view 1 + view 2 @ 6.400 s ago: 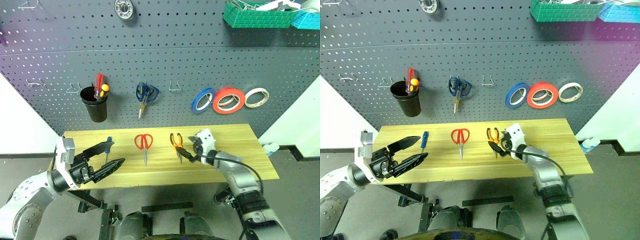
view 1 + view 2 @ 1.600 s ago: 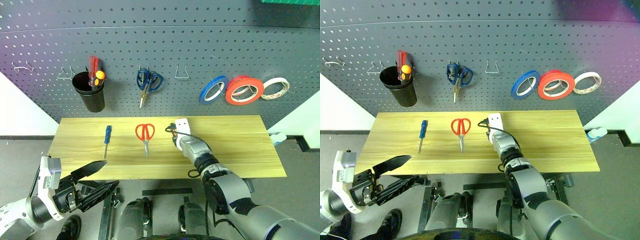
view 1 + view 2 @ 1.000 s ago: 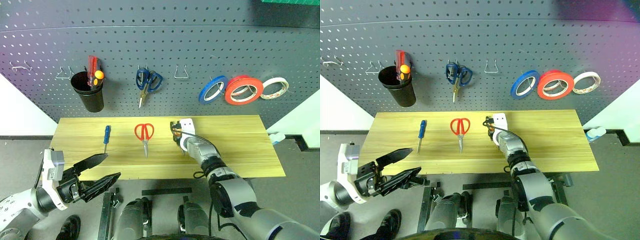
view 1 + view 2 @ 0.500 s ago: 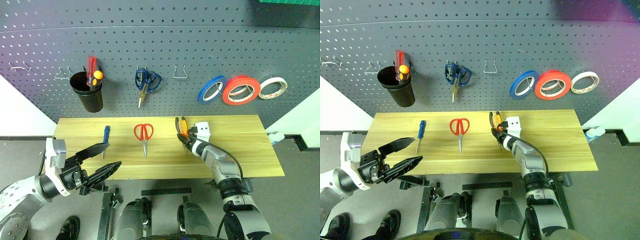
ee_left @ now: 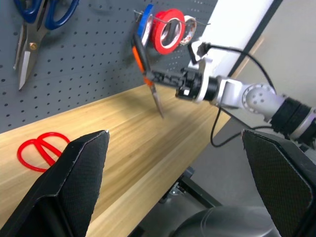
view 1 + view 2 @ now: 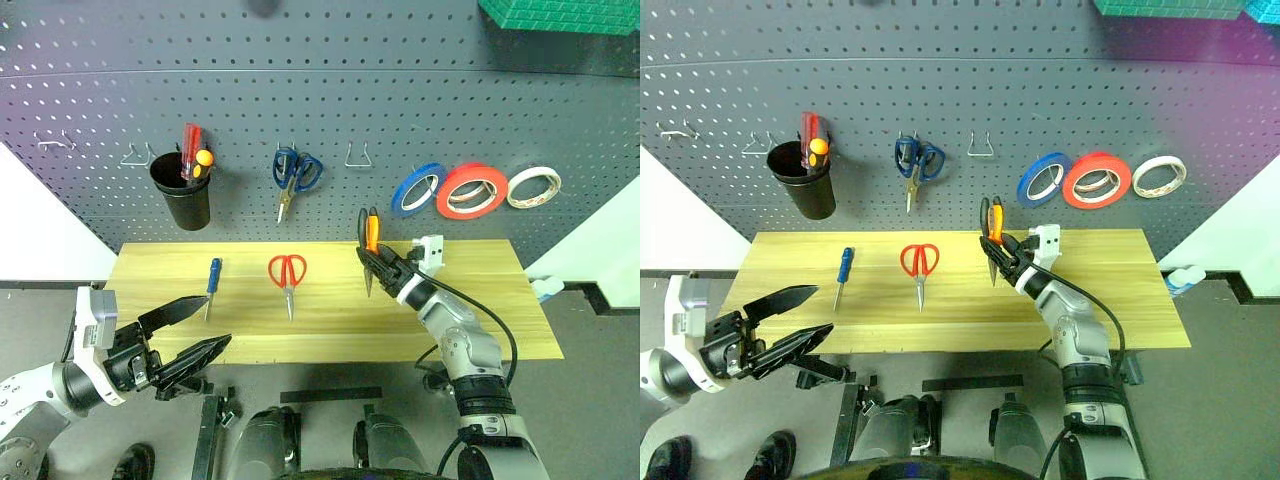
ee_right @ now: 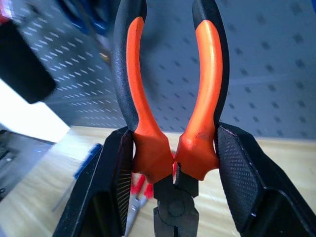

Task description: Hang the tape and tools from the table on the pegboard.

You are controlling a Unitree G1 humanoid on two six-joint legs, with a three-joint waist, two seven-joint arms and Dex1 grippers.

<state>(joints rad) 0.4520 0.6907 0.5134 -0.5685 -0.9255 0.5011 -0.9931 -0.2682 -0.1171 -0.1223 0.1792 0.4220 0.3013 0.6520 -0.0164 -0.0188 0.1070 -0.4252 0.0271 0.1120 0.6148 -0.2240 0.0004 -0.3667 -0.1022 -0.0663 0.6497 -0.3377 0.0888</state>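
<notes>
My right gripper (image 6: 385,265) is shut on the orange-and-black pliers (image 6: 367,238), held above the table (image 6: 480,320) with handles up and nose down, just in front of the pegboard (image 6: 300,100). In the right wrist view both pads (image 7: 111,187) press the pliers' handles (image 7: 170,123) near the joint. The blue screwdriver (image 6: 213,275) and red scissors (image 6: 288,275) lie flat on the table's left half. The red tape (image 6: 470,192) hangs on the pegboard at the right. My left gripper (image 6: 215,322) stands open and empty, raised above table height by the table's front left edge.
On the pegboard are a black cup (image 6: 185,205) with two screwdrivers, blue scissors (image 6: 293,175), a blue roll (image 6: 415,190), a whitish roll (image 6: 533,187) and a bare wire hook (image 6: 357,155) above the pliers. A green basket (image 6: 555,15) sits top right.
My right gripper has lifted the pliers off the table and turned them handles-up toward the pegboard. The left gripper has stayed put; the view shifted a little.
</notes>
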